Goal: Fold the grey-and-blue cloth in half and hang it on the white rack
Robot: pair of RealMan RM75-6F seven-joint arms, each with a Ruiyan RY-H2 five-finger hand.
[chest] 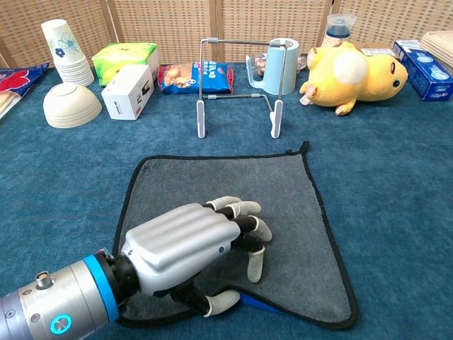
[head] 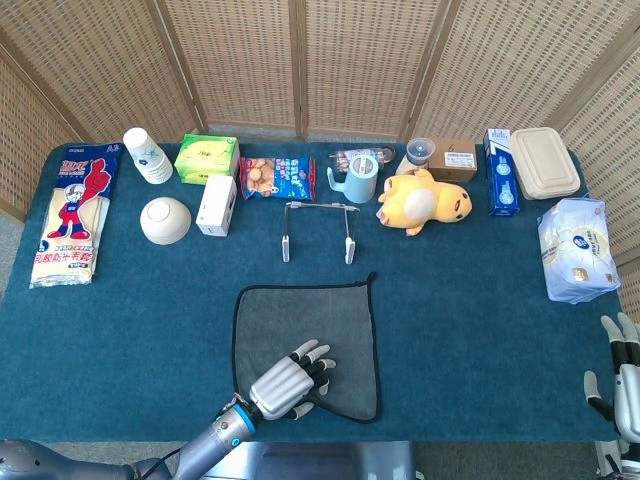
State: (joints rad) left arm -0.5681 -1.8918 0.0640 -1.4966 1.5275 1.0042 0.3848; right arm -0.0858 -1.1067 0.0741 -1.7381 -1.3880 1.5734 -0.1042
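The grey-and-blue cloth point(chest: 233, 205) is spread flat on the blue worktop point(chest: 396, 184), just in front of the white rack point(chest: 237, 85), and the left hand is closing on its near edge, with fingers point(chest: 255, 263) laid on top and the thumb tucked under a slightly lifted hem where blue shows. The right hand point(head: 622, 385) is seen well apart at the worktop's far right edge, fingers apart and nothing held
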